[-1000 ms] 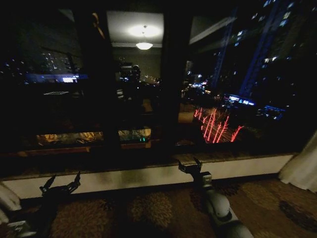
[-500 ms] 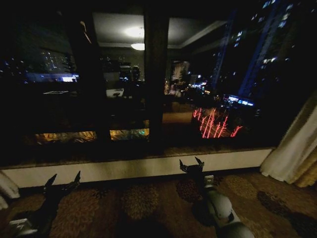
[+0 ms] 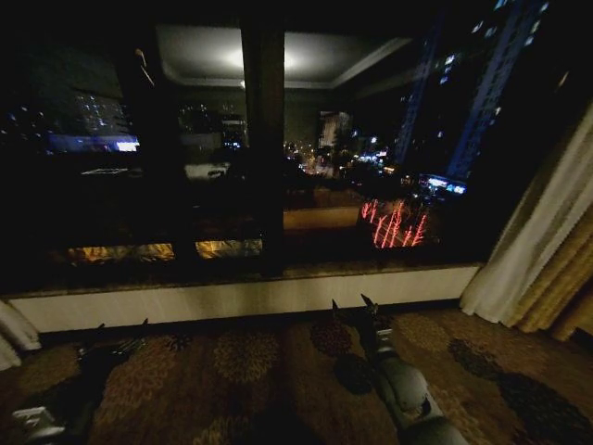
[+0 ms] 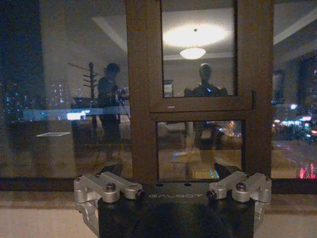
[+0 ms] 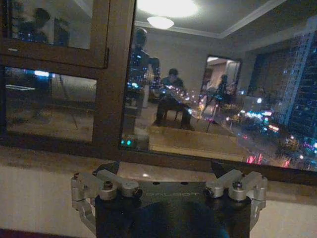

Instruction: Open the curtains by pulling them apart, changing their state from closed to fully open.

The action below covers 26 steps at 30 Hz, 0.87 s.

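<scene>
Lower frame: left gripper (image 3: 111, 341) and right gripper (image 3: 357, 309) both low over the patterned carpet (image 3: 250, 371), jaws spread, nothing held. Wrist views confirm it: left gripper (image 4: 173, 186) and right gripper (image 5: 168, 181) both splayed, facing the glass. Curtains (image 3: 533, 236) bunched at the right edge beside the yellow drape (image 3: 561, 283), well apart from the right gripper; a second sheer bunch sits at the lower left edge. Beyond: white sill wall (image 3: 241, 298), then the dark window (image 3: 306, 158), uncovered across the middle.
</scene>
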Tool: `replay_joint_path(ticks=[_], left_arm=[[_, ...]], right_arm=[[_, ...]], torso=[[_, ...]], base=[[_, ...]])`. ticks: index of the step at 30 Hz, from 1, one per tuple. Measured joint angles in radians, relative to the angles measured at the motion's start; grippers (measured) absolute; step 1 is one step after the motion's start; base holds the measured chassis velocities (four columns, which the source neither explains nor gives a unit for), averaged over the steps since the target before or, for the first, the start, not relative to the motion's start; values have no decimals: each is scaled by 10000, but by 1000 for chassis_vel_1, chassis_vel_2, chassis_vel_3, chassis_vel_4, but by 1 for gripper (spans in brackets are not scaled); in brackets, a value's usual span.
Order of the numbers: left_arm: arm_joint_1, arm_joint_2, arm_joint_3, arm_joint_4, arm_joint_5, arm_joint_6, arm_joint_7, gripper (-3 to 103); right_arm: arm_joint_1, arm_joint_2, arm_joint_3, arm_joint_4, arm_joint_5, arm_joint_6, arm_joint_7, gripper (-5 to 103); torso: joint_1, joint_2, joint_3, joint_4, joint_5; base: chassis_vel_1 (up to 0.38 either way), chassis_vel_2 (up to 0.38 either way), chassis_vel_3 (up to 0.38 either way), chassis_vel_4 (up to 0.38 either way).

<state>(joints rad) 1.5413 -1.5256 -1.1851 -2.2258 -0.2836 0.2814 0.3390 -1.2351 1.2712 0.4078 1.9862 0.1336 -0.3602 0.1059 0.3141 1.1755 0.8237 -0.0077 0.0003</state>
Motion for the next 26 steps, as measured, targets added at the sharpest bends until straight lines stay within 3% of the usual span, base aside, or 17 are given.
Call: replay_joint_path(ticks=[10,13,26], left_arm=[[-22,-155,147,-65,35,-17,-6,100],[-42,-171,157,-88,23,-62,-6,100],[57,-274,84,1,-141,-195,-13,100]], right_arm=[[129,-29,12,-418,-651,505,301,100],[154,-62,-15,-418,-625,511,325,100],[107,-37,-88,-260,-541,514,330,100]], torso=[[-16,10,-6,5,-2],[-16,11,-6,-4,1],[-3,-1,-1,1,0]], base=[[236,-302,-235,346],[70,-39,-127,20],[-18,37,26,-24]])
